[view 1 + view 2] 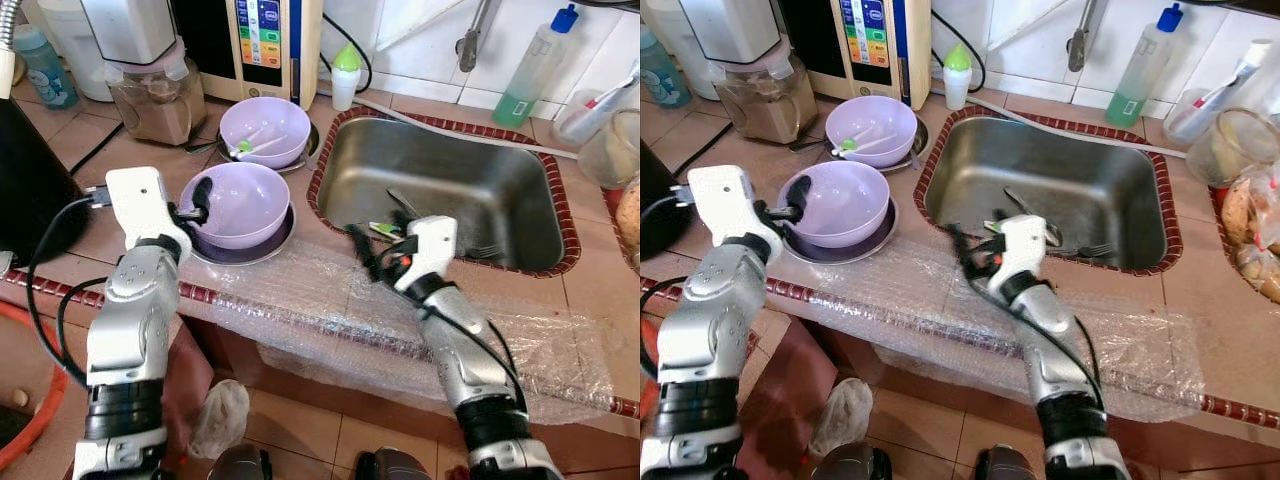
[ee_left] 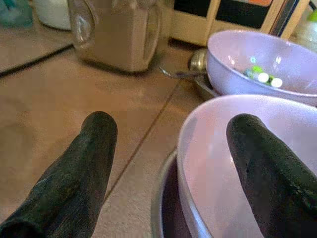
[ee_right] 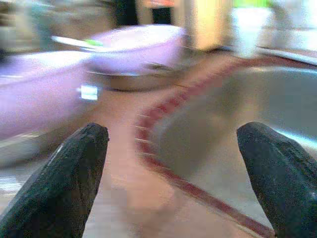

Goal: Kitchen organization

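Bubble wrap (image 1: 330,300) lies along the counter's front edge, in the lower middle of the head view. Just above it moves the right gripper (image 1: 368,250), with its two black fingers spread apart and holding nothing, just before the near rim of the steel sink (image 1: 520,165). Inside the sink, in the centre, lie a fork (image 1: 482,251) and some other utensils. In the left middle of the frame the left gripper (image 1: 197,205) is open around the rim of the near lilac bowl (image 1: 245,200): one finger is inside the bowl and the other is outside, by the wrist view. This bowl sits on a metal plate (image 1: 262,248). Behind it stands a second lilac bowl (image 1: 268,122) with spoons inside. In the upper left stands a blender jar (image 1: 155,95), and at the upper right a bottle of green liquid (image 1: 535,65).
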Tool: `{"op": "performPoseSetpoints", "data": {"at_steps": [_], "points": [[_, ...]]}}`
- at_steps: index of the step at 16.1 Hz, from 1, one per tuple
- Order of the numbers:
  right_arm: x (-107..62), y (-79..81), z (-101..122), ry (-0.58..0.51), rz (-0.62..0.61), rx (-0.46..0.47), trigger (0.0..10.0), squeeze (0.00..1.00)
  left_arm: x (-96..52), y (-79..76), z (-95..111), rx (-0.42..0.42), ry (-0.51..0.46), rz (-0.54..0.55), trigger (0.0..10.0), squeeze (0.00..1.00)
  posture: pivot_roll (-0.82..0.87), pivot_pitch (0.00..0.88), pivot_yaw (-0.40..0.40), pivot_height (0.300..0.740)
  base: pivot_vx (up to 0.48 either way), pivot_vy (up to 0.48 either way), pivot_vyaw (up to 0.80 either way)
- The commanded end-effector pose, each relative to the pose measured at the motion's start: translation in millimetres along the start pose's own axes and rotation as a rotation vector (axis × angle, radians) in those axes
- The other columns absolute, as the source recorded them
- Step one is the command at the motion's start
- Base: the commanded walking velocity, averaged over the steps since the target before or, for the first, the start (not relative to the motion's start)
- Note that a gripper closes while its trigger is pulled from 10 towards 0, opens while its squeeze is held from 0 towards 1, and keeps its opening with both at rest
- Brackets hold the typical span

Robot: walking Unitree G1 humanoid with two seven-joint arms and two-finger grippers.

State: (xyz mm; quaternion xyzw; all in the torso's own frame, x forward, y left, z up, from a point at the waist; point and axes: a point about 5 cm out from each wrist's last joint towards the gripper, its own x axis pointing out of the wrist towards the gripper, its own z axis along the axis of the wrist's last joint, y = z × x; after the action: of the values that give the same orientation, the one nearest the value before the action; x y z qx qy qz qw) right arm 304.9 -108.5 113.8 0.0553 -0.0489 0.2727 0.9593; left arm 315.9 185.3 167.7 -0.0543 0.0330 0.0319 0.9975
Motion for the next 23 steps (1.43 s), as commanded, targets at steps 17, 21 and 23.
{"op": "performPoseSetpoints", "data": {"at_steps": [17, 21, 23], "points": [[0.2, 8.4, 1.7, 0.023, 0.068, -0.017, 10.0, 0.00, 3.6, -11.5, 0.2, -0.022, 0.099, -0.083, 0.0, 0.00, 0.04, 0.026, 0.028, 0.740, 0.000, 0.000, 0.15], [2.7, 2.6, 3.0, 0.027, 0.024, -0.030, 10.0, 0.00, 4.9, -13.1, 0.1, -0.026, 0.109, -0.105, 0.0, 0.00, 0.03, 0.026, 0.033, 0.740, 0.000, 0.000, 0.00], [3.2, 2.2, 3.1, 0.028, 0.021, -0.033, 10.0, 0.00, 5.0, -15.6, 0.3, -0.042, 0.115, -0.129, 0.0, 0.00, 0.03, 0.026, 0.035, 0.740, 0.000, 0.000, 0.00]]}}
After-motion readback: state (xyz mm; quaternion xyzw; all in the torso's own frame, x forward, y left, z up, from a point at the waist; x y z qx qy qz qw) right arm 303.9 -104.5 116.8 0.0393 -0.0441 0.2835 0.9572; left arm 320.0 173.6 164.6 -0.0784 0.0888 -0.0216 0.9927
